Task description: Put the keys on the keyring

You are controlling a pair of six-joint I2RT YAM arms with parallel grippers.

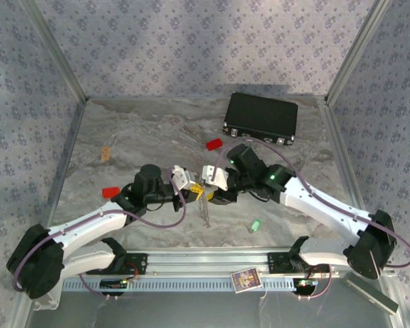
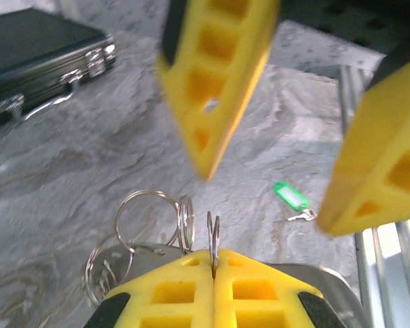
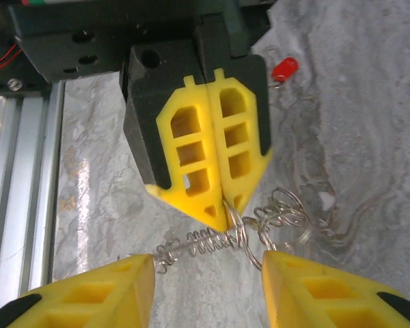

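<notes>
– While the left gripper [image 2: 213,265] clamps tight on the keyring [image 2: 212,236], the right gripper [image 3: 208,260] hangs wide open around it. Green key [image 2: 290,196] lies off on the table [image 2: 89,157].
– Reckon it should grab that, then thread slowly.

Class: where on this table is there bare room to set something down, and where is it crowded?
Free: the far stretch between tan chip and case; the near middle left of the green key. Crowded: the centre, where left gripper and right gripper meet at the keyring, red block just behind.
</notes>
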